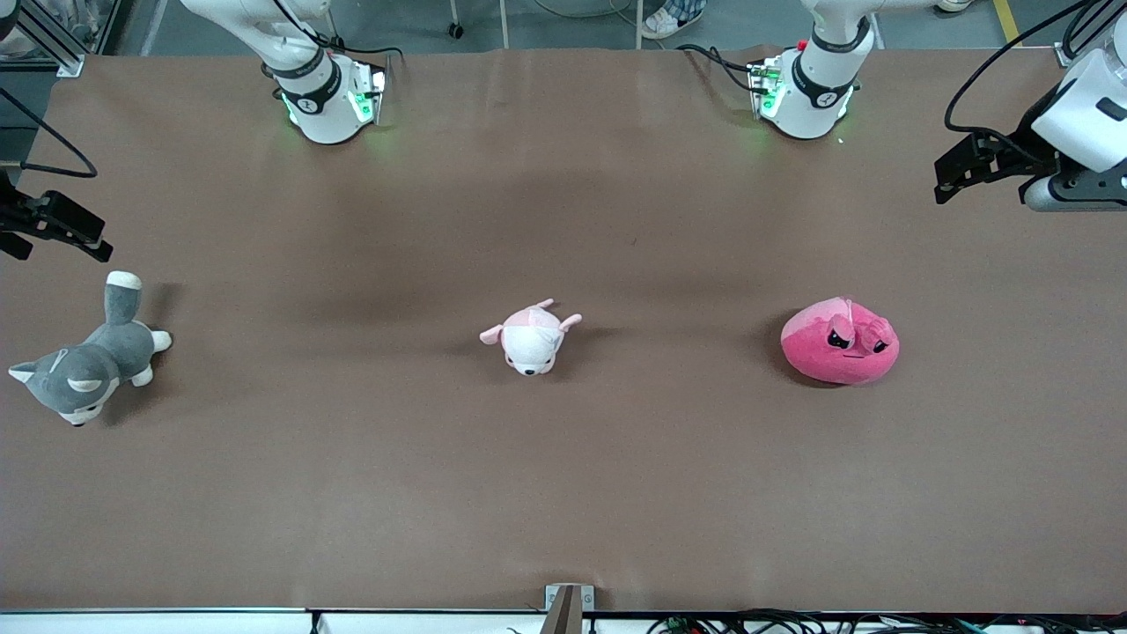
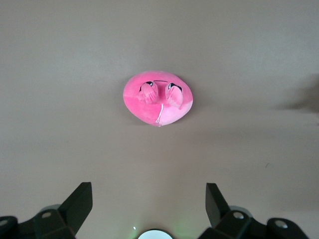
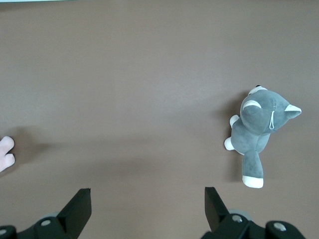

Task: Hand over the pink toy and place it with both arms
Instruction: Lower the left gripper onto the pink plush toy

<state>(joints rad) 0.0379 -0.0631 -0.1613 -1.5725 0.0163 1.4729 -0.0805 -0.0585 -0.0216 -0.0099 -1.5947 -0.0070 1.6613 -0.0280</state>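
Note:
The pink toy (image 1: 839, 345) is a round hot-pink plush with angry black eyes, lying on the brown table toward the left arm's end. It also shows in the left wrist view (image 2: 157, 97), apart from the fingers. My left gripper (image 1: 951, 180) is up in the air at the table's edge at its own end, open and empty (image 2: 148, 193). My right gripper (image 1: 66, 231) is up in the air over the table at the right arm's end, open and empty (image 3: 148, 195), with the grey dog below it.
A small pale pink-and-white plush (image 1: 531, 336) lies mid-table; its paw shows in the right wrist view (image 3: 6, 153). A grey-and-white plush dog (image 1: 88, 365) lies toward the right arm's end (image 3: 259, 130). Both arm bases (image 1: 330, 97) (image 1: 806, 88) stand along one table edge.

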